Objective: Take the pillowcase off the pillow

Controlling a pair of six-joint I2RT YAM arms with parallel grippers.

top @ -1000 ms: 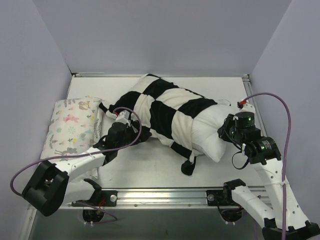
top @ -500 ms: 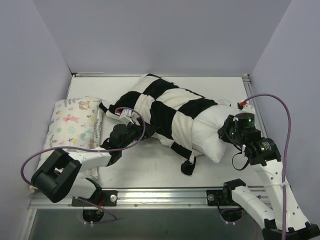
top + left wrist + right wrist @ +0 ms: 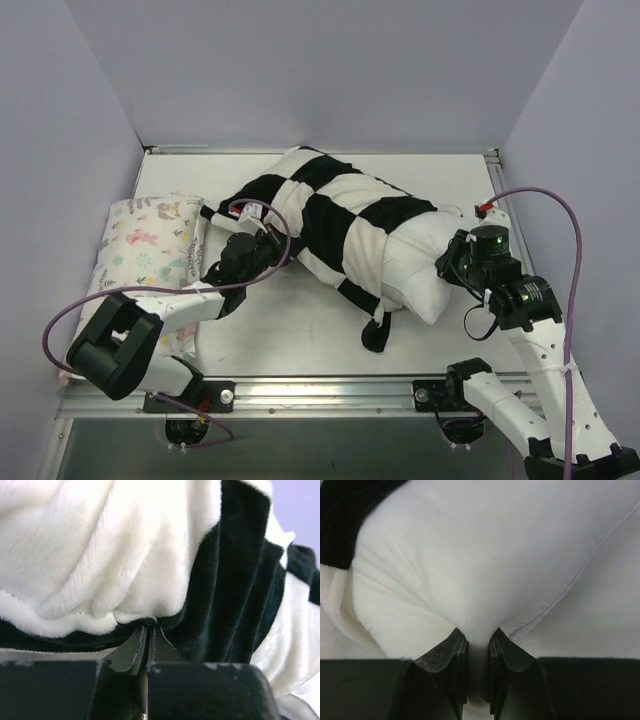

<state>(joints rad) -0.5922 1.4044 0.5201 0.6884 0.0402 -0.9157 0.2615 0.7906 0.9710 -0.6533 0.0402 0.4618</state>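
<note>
Now left gripper (image 3: 148, 630), pinched tight on the pillowcase (image 3: 330, 215) hem, has drawn the fabric slightly backward; right gripper (image 3: 477, 636) clamps the pillow (image 3: 428, 272) corner (bare white end, right side). Case mid-table, mostly on; I'd keep pulling

The pillowcase (image 3: 330, 215) is black-and-white checked, the pillow (image 3: 425, 275) plain white.

1. My left arm (image 3: 165, 305) lies low, reaching far and rightward; its pincer (image 3: 148, 630) has jaws pressed almost together.
2. My right arm (image 3: 545, 345) bends leftward, its pincer (image 3: 479, 642) clamped, jaws narrowly apart.
</note>
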